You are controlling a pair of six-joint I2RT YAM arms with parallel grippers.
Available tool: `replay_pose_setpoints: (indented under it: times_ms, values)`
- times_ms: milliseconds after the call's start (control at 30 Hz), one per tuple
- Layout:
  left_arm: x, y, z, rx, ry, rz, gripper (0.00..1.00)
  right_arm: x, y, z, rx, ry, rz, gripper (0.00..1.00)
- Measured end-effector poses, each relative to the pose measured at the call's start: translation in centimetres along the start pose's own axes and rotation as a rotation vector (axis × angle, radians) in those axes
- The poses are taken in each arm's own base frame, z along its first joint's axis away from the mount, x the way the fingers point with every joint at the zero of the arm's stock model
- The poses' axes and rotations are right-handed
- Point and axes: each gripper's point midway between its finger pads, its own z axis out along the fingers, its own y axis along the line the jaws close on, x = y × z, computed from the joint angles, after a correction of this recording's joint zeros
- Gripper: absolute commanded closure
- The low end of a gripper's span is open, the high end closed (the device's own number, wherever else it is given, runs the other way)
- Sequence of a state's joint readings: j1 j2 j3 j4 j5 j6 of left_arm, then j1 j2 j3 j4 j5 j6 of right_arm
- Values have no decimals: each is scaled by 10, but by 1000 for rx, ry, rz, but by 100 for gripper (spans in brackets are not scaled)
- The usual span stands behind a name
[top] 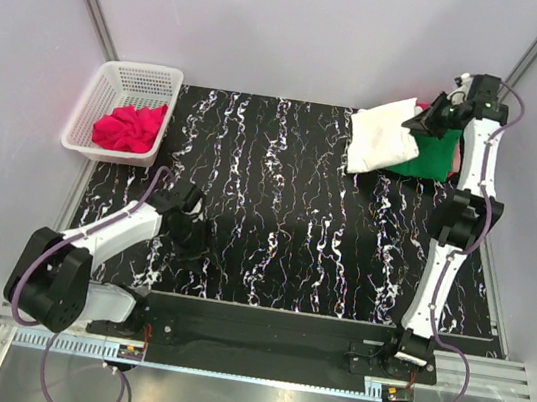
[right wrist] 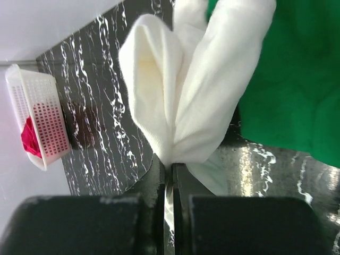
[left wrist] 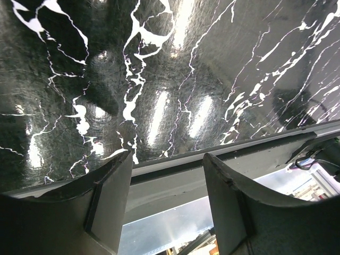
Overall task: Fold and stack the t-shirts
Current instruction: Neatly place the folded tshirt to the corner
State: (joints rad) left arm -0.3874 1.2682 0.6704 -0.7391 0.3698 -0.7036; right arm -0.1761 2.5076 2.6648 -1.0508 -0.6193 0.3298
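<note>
Marbled table, white t-shirt in right pincer

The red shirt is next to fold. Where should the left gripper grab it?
Pinch a raised fold atop the crumpled red shirt, coming straight down from above. It lies bunched in the basket, whose walls block any sideways approach, and its ridges likely give the open left gripper something to close on.

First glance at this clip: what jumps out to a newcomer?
The right pincer, shut on a fold of the white t-shirt, holds it partly over the green t-shirt at the far right corner of the table. At far left, a pinkish-red t-shirt lies crumpled in a white basket; the left pincer hangs open, empty, near its base.
</note>
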Motion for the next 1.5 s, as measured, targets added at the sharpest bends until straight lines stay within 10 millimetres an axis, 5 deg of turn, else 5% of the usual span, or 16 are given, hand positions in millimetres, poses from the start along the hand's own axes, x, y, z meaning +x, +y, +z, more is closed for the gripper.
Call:
replay_pose_setpoints:
  times_ms: [233, 767, 1333, 1500]
  values:
    - [6, 0, 5, -16, 28, 14, 41, -26, -19, -33, 17, -80, 20, 100]
    - [12, 1, 12, -37, 63, 24, 42, -55, -70, -76, 68, -173, 103, 100]
    - [12, -3, 17, -46, 92, 20, 43, -71, -74, -97, 71, -234, 102, 100]
    - [12, -4, 18, -52, 101, 17, 44, -72, -89, -88, 77, -228, 128, 100]
